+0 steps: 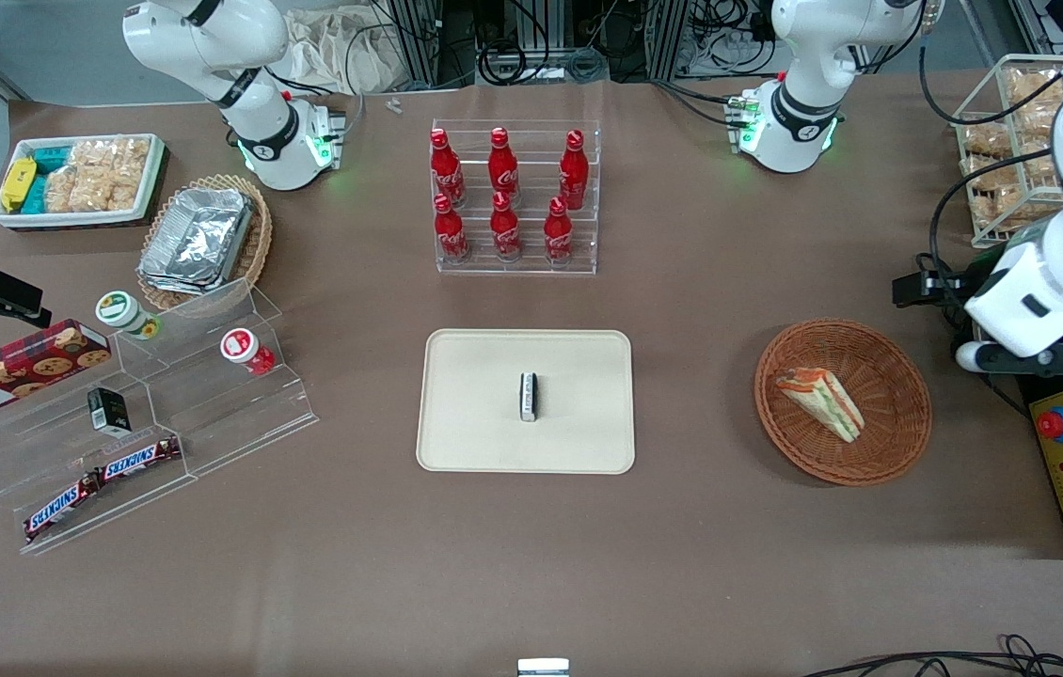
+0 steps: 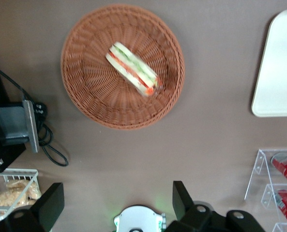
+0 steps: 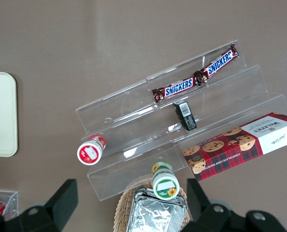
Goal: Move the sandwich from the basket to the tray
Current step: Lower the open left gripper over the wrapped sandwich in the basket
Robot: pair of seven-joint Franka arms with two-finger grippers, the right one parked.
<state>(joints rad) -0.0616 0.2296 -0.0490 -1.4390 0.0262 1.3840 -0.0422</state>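
Brown desk (image 1: 701, 310), fills front frame. Cream-beige rectangular tray (image 1: 494, 414) at frame centre, holds only small black-and-white block (image 1: 528, 396); bare area around it likely meant for drop. Round reddish-brown wicker basket (image 1: 880, 442) at right-centre, toward working arm's end. Triangular wedge sandwich (image 1: 821, 401) lies flat in basket, untouched. Left gripper (image 2: 116, 200) hovers high, well apart from basket, fingers (image 2: 51, 203) spread wide, empty. Judgement: approach stage, descent needed next.
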